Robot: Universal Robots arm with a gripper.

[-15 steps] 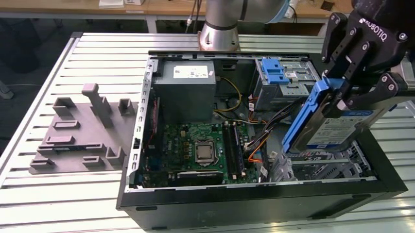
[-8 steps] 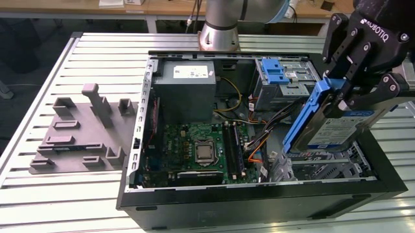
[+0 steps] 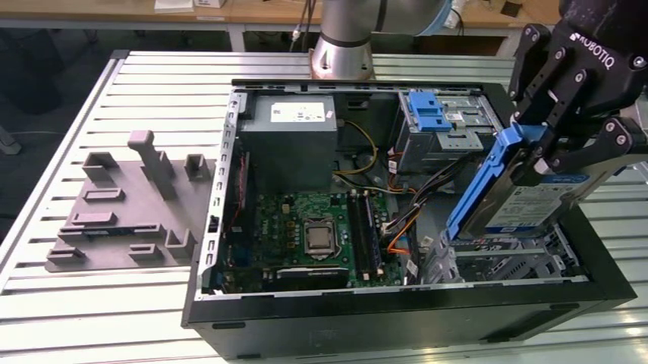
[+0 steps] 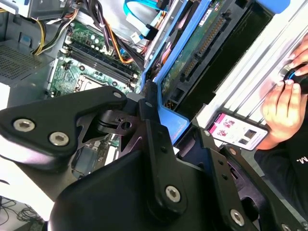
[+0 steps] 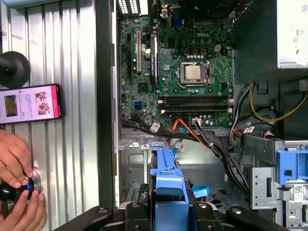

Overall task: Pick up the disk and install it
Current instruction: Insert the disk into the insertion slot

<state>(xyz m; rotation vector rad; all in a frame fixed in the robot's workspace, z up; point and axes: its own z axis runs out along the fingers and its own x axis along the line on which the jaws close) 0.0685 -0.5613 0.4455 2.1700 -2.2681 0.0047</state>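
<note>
Over the drive cage of the case, the disk is held tilted
Its blue-framed edges are clamped by the gripper, cables close beside

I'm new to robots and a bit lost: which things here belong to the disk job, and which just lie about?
Job: gripper, shut on the disk; open computer case; metal drive cage beneath the disk.
Lying about: phone; grey fixture block; a person's hands.
</note>
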